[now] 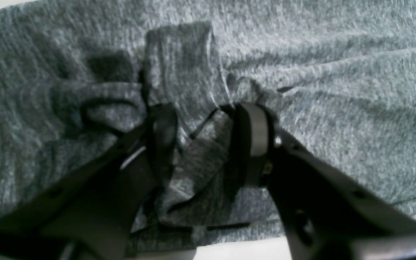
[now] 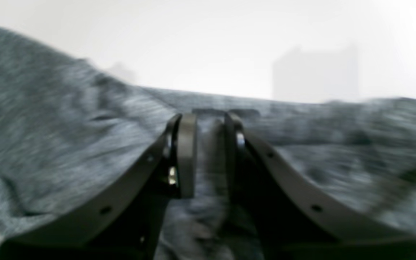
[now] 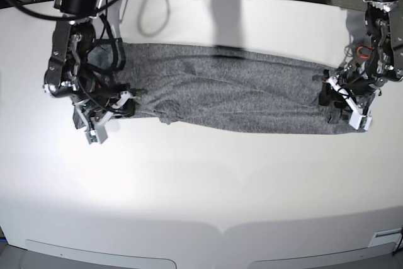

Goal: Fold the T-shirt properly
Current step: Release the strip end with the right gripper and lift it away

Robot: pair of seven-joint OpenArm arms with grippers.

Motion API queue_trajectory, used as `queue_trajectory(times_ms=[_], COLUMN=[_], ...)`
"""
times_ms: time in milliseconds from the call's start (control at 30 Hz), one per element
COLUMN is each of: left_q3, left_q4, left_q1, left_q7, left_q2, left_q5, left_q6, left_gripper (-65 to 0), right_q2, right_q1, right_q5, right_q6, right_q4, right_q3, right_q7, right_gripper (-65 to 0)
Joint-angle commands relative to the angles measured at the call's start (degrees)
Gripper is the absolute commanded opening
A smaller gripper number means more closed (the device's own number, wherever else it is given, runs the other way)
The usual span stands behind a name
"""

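On the wide white table [image 3: 208, 187], the large heather-grey, thin knit long-sleeved T-shirt [image 3: 233, 92] lies as a long narrow band stretched across the far half, well back from the table's near edge. All places below are told from this shirt.

At the shirt's left end in the base view stands the black right gripper [image 3: 129, 100], low on the cloth with its arm rising behind it among black cables. In the right wrist view its fingers [image 2: 186, 155] stand close together with an open gap between them and the grey cloth lying below, so this gripper [image 2: 206, 151] holds nothing; the fabric slopes away to both sides and the view is blurred.

The middle of the shirt lies flat with a few soft wrinkles and a small pucker along its near edge.

At the shirt's right end in the base view sits the black left gripper [image 3: 329, 97]. In the left wrist view its jaws stand apart, and a bunched fold of the T-shirt [image 1: 338, 90] rises between the fingers [image 1: 255, 144] of this gripper [image 1: 202, 115]; the cloth touches the right-hand finger, but whether it is truly pinched cannot be told. Beyond the fingers a doubled flap of cloth lies on top of the shirt.
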Motion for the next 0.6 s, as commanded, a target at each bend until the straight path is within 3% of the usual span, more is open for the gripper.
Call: queue_trajectory(times_ms=[0,133,400,567], left_q3=[0.00,0.00,0.00,0.00], left_q4=[-0.39,-0.39,-0.37,-0.39], left_q1=[0.50,0.50,0.50,0.50], left_q7=[3.80,3.80,3.58,-1.42], left_q2=[-0.66,-0.68,-0.66,-0.66], left_q5=[1.99,1.95,1.95,1.97], left_q6=[1.29,1.29,1.29,1.29], left_gripper=[-37.9,-37.9,-37.9,-37.9], right_q2=[0.59,1.55,1.51,0.85], right_q1=[1.86,2.12,2.12,1.95], right_q5=[2.38,9.57,11.23,13.09], right_q6=[0.19,0.19,0.19,0.19], right_q4=[0.92,1.88,11.61,17.79], right_q3=[0.02,0.04,0.13,0.13], right_q7=[0.00,-1.40,-1.44,-2.95], right_gripper=[-50.9,-50.9,-50.9,-50.9])
